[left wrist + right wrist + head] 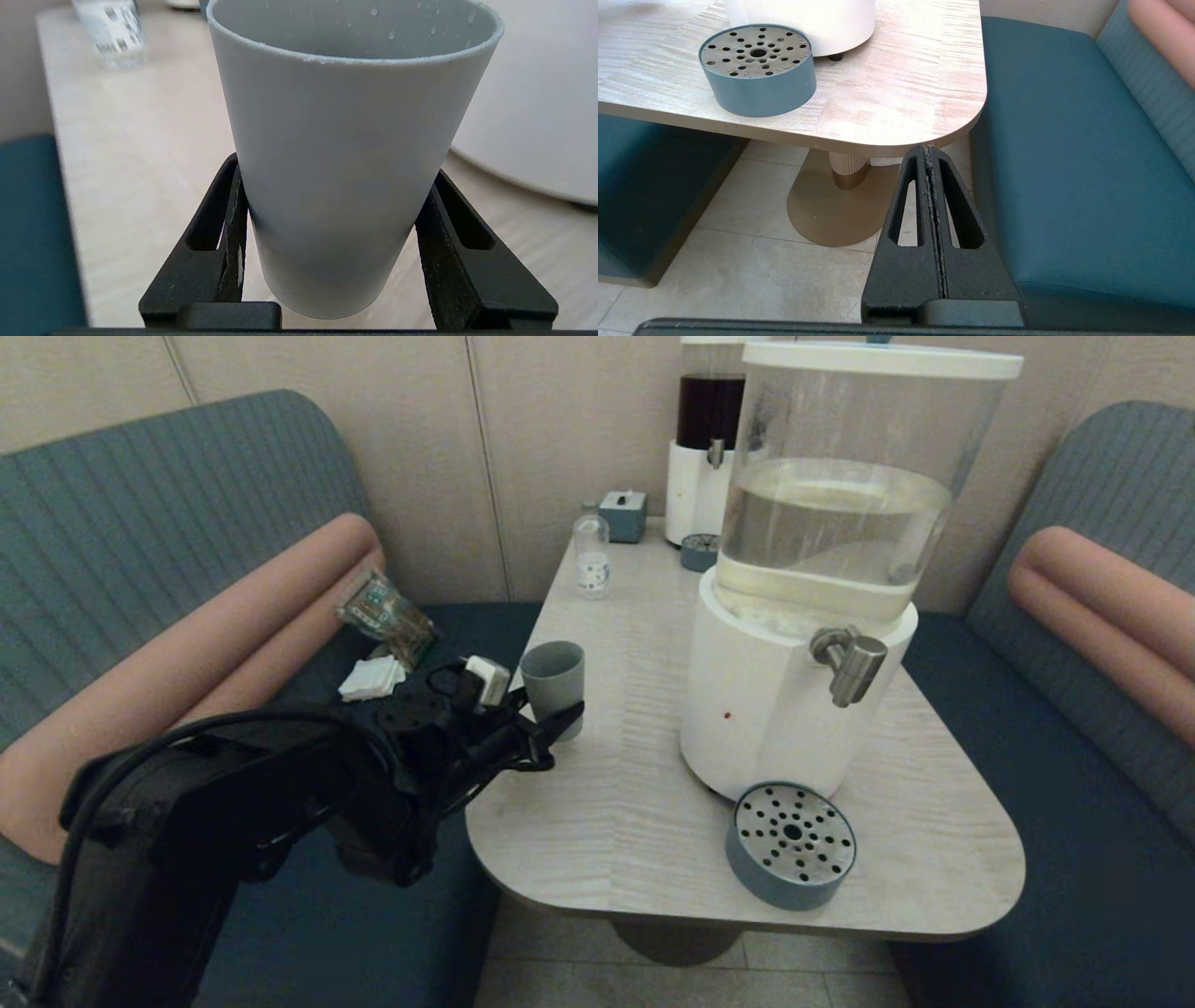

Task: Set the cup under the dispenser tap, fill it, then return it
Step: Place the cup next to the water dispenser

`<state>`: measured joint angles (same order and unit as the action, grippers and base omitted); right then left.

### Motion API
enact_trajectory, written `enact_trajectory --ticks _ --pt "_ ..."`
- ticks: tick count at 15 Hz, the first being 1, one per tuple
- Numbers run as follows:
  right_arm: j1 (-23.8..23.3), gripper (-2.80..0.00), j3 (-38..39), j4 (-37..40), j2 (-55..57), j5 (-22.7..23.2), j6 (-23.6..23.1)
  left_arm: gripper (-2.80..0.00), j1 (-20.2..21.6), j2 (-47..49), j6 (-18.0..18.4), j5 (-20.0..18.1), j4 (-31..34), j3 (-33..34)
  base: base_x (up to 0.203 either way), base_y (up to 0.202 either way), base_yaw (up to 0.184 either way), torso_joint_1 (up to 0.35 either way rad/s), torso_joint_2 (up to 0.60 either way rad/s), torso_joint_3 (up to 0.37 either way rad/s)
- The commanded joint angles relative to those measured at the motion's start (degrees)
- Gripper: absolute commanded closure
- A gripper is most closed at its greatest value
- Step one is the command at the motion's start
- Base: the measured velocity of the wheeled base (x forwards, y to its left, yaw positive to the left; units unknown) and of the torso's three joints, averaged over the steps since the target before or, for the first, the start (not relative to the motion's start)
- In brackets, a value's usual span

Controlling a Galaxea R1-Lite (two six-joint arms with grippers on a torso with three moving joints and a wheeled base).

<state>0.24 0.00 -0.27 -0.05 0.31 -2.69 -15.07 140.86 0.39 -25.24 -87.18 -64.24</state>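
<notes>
The grey-blue cup (553,683) is held upright near the table's left edge, well left of the dispenser tap (851,665). My left gripper (553,721) reaches in from the left bench side at the cup's lower half. In the left wrist view the cup (345,163) fills the space between the two black fingers (233,205), whose tips touch its sides; the left gripper (336,179) is shut on it. Droplets cling inside the rim. My right gripper (929,151) is shut on nothing, low beside the table's near right corner, out of the head view.
The large clear-tank dispenser (775,709) stands mid-table, with the round perforated drip tray (792,845) in front of it near the table's front edge (859,140). A dark-liquid dispenser (707,429), a small bottle (591,557) and a blue-grey box (623,513) stand at the back. Benches flank the table.
</notes>
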Motion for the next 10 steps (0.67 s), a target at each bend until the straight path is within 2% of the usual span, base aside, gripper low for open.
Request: enact_trajectory --ticks 1,7,8,10 --pt "0.0 0.00 0.2 0.0 0.0 0.0 0.0 0.00 0.0 4.6 0.0 -0.2 -0.5 -1.9 0.000 0.000 0.000 0.000 0.00 0.000" --pt "0.0 0.00 0.2 0.0 0.0 0.0 0.0 0.00 0.0 5.5 0.0 -0.2 -0.5 -2.8 0.000 0.000 0.000 0.000 0.00 0.000" --pt "0.0 0.00 0.2 -0.1 0.0 0.0 0.0 -2.80 0.0 5.7 0.1 -0.2 -0.5 -2.9 0.000 0.000 0.000 0.000 0.00 0.000" --pt "0.0 0.00 0.2 -0.1 0.0 0.0 0.0 -2.80 0.0 5.4 0.1 -0.2 -0.5 -2.8 0.000 0.000 0.000 0.000 0.00 0.000"
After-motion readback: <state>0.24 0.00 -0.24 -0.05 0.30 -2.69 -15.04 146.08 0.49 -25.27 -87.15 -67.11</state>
